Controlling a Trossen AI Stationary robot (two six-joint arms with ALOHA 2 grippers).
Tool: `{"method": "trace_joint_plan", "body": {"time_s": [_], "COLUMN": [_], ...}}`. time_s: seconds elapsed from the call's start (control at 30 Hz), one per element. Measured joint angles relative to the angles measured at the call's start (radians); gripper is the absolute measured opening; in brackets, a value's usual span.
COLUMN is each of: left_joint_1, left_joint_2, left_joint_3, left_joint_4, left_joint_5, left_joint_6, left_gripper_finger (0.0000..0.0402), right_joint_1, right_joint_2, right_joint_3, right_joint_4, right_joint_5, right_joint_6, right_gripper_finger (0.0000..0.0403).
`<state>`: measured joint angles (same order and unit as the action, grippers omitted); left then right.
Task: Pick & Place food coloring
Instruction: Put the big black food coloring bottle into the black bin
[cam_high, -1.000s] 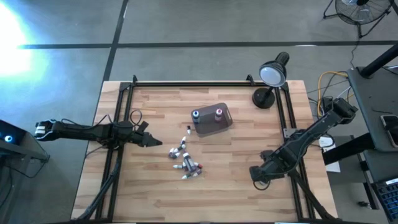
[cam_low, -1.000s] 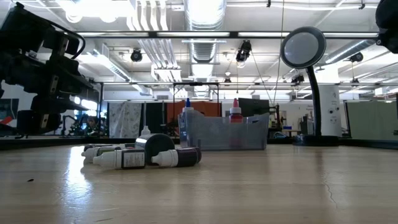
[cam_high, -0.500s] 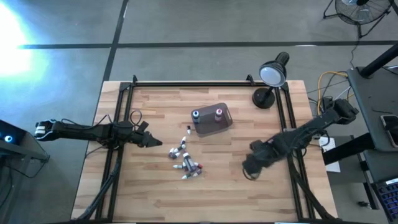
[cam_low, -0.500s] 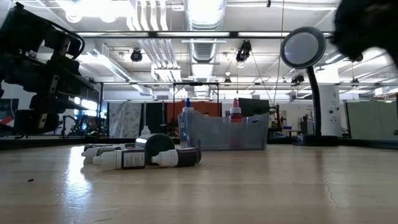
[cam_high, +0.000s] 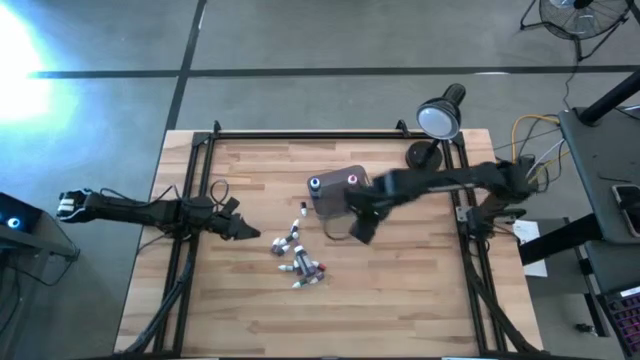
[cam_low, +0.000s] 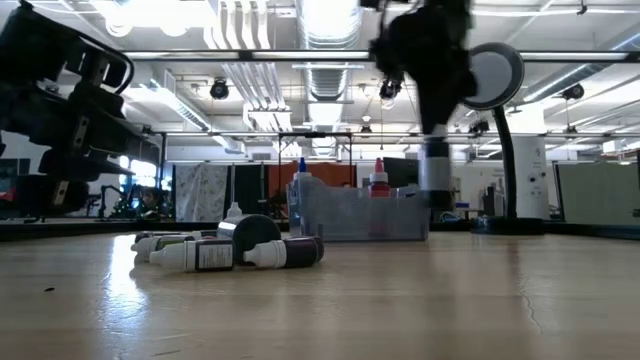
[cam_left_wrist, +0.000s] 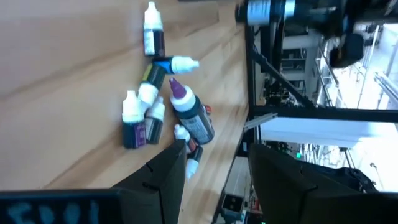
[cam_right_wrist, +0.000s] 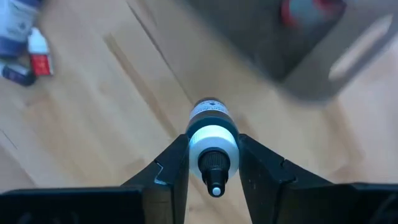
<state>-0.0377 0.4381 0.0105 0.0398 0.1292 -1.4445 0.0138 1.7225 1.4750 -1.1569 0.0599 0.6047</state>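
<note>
Grey tub (cam_high: 338, 197) stands near bench middle, toward far edge; two bottles upright inside, blue cap (cam_high: 315, 184) and pink cap (cam_high: 351, 180). Right gripper (cam_high: 362, 228) just beside tub, jaws clamped on white-collar dropper bottle (cam_right_wrist: 212, 140). Loose bottles (cam_high: 299, 256) lie in cluster near bench middle. Left gripper (cam_high: 245, 230) beside cluster, jaws apart, holding nothing.
</note>
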Motion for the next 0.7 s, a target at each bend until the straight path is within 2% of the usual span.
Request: {"method": "trace_joint_plan", "body": {"time_s": [0.17,0.3,0.5,0.7], "left_joint_1": [-0.077,-0.157,-0.245,-0.255], "left_joint_2": [0.000,0.000,0.003,0.005], "left_joint_3": [0.000,0.000,0.000,0.000], "left_joint_4": [0.001,0.002,0.005,0.010], "left_joint_5": [-0.067,-0.159,-0.278,-0.340], "left_joint_6": [-0.033,-0.046,-0.031,0.011], "left_gripper_finger": [0.0151,0.0151,0.0151,0.0151], "right_joint_1": [-0.052,-0.097,-0.168,-0.186], "right_joint_2": [0.107,0.152,0.233,0.294], "right_joint_3": [0.232,0.350,0.408,0.395], "right_joint_4": [-0.070,-0.124,-0.141,-0.168], "right_joint_5": [0.004,0.045,0.048,0.037], "right_joint_6": [-0.149,-0.195,-0.270,-0.295], "right_gripper_finger": [0.0102,0.0102,0.0102,0.0102]}}
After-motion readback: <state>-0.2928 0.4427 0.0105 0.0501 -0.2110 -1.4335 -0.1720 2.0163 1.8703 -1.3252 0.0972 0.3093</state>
